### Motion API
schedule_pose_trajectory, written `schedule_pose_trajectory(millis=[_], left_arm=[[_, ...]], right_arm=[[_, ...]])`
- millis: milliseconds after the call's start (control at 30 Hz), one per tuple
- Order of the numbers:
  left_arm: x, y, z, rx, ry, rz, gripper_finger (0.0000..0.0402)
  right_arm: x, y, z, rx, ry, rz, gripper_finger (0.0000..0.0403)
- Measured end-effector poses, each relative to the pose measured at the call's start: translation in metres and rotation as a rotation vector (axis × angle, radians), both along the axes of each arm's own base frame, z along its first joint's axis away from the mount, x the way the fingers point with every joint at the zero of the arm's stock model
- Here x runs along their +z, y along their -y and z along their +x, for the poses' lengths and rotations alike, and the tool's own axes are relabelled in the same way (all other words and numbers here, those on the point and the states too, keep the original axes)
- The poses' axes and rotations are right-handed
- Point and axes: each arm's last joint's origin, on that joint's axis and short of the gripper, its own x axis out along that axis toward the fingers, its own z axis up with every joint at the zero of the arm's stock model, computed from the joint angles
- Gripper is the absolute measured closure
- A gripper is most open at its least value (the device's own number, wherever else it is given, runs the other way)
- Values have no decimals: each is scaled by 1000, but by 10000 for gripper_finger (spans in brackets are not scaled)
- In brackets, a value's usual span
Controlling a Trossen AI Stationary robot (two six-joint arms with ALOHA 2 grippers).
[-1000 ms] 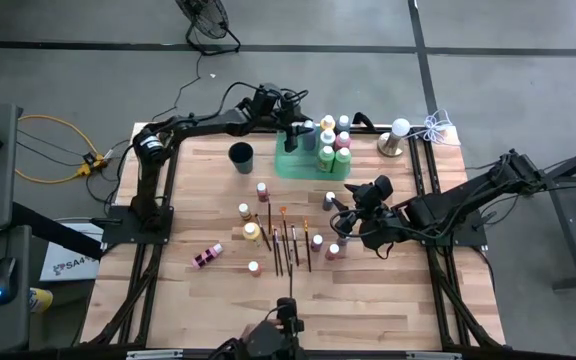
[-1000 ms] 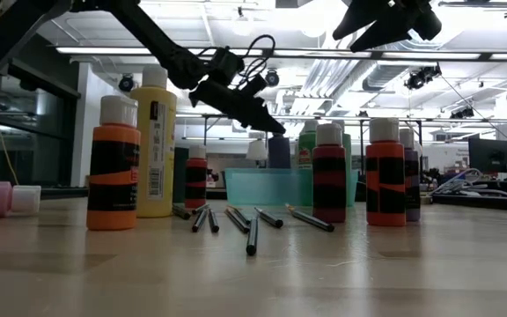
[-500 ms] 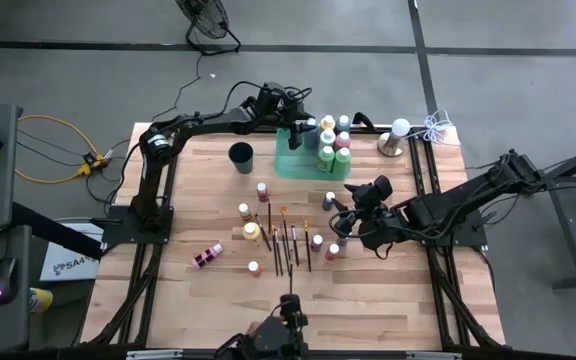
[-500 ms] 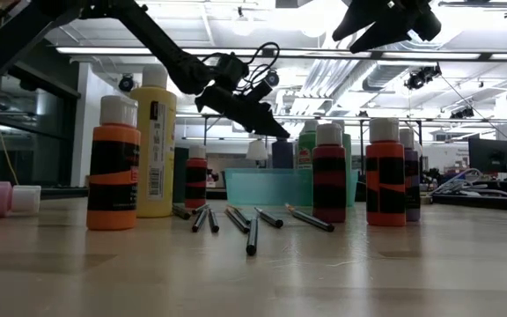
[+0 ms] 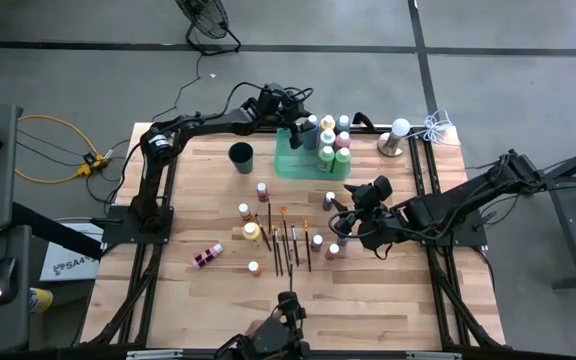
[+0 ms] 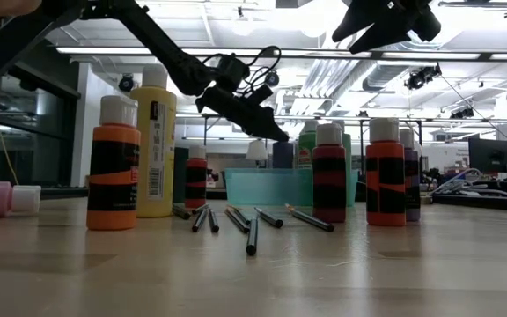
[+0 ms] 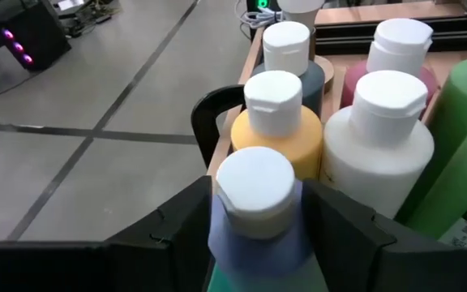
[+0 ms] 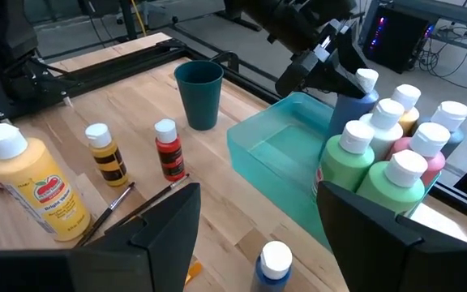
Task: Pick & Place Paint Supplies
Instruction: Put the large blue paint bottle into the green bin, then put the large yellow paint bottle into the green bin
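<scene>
At the middle of the tray's far edge, my left claw (image 7: 254, 235) stands astride a blue bottle (image 7: 258, 219), fingers (image 7: 173, 235) spread just off its sides rather than pinching, so I judge this bottle is being set down among the others. It stands upright in the green tray (image 5: 293, 163), just beside a yellow bottle (image 7: 276, 122) and a white one (image 7: 383, 138), with green bottles (image 8: 355, 166) packed to the right. My next move, I think, is to lift straight up without catching the cap or nudging neighbours. My right claw (image 5: 340, 215) waits spread over the table's middle. Bottles and brushes (image 5: 286, 245) remain loose on the wood, a pink bottle (image 5: 206, 256) lying on its side at near left.
</scene>
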Motion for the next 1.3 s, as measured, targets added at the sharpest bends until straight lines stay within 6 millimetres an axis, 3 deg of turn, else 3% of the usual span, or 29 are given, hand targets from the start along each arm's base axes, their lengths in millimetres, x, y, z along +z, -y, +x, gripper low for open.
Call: schedule_pose_trajectory(millis=[300, 600, 900, 1133, 1300], left_arm=[[7, 2, -2, 3, 2, 3, 127], [54, 20, -26, 2, -28, -30, 110], [97, 57, -68, -149, -104, -130, 110], [89, 93, -112, -208, -135, -220, 110], [84, 127, -156, -214, -87, -224, 110]], right_arm=[[0, 0, 0, 1, -1, 1, 161], [0, 0, 0, 2, -3, 1, 161], [0, 0, 0, 1, 1, 9, 161], [-1, -3, -1, 17, -7, 13, 161], [-1, -4, -2, 24, -10, 13, 161]])
